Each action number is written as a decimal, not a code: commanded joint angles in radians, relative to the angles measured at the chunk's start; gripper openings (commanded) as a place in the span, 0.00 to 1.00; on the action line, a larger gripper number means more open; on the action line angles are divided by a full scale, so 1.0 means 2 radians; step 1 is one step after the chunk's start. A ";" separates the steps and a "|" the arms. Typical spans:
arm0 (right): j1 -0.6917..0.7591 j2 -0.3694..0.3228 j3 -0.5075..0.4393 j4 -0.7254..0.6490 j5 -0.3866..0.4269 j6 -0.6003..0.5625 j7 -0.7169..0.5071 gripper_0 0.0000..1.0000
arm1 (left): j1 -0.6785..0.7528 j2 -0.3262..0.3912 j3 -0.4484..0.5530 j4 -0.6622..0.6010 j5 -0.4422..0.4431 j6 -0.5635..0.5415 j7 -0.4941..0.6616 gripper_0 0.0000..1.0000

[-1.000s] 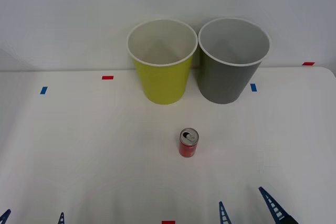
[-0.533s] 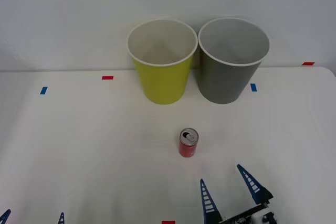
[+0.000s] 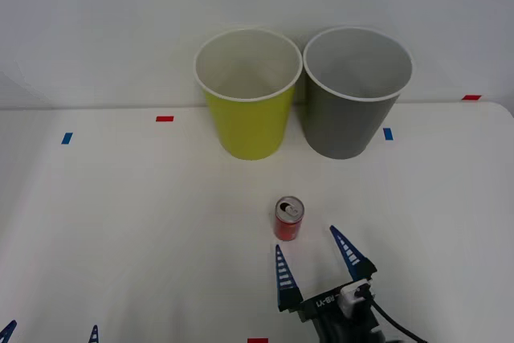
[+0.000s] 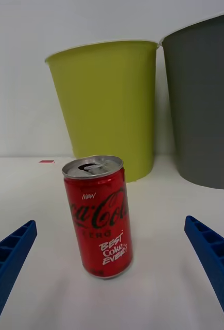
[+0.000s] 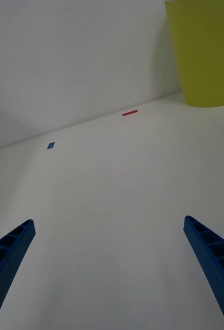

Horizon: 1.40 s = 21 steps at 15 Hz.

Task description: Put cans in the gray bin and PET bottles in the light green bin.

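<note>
— So, where's the can (image 3: 288, 219)?
— Upright on the table (image 3: 120, 222), in front of the green bin (image 3: 248, 94) and gray bin (image 3: 356, 90), well apart from both. Just ahead of the right gripper (image 3: 316, 260), fingers spread wide, nothing held. Left gripper (image 3: 50, 332) parked at the near edge, also spread open.
— Handling?
— Tab hole open, so probably empty: light, thin-walled, easy to dent. Smooth and likely a bit slippery. Best taken around the middle of the red body, with gentle squeeze only.
— Orientation?
— Long axis vertical, silver top up. In the right wrist view, sits between the fingers' line, slightly off-centre. Needs closing in before gripping.
</note>
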 commanded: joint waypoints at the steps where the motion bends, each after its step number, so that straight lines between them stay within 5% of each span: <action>1: -0.030 0.020 -0.009 0.010 0.015 0.028 0.001 1.00 | 0.000 0.000 0.000 0.000 0.000 0.000 0.000 1.00; 10: -0.074 0.034 -0.021 0.010 0.017 0.090 0.002 1.00 | 0.000 0.000 0.000 0.000 0.000 0.000 0.000 1.00; 11: -0.075 0.035 -0.022 0.010 0.017 0.091 0.000 0.44 | 0.000 0.000 0.000 0.000 0.000 0.000 0.000 1.00; 12: -0.074 0.037 -0.022 0.010 0.015 0.091 0.000 0.15 | 0.000 0.000 0.000 0.000 0.000 0.000 0.000 1.00; 21: -0.074 0.039 -0.023 0.000 0.001 0.094 -0.016 0.01 | 0.000 0.000 0.000 0.000 0.000 0.000 0.000 1.00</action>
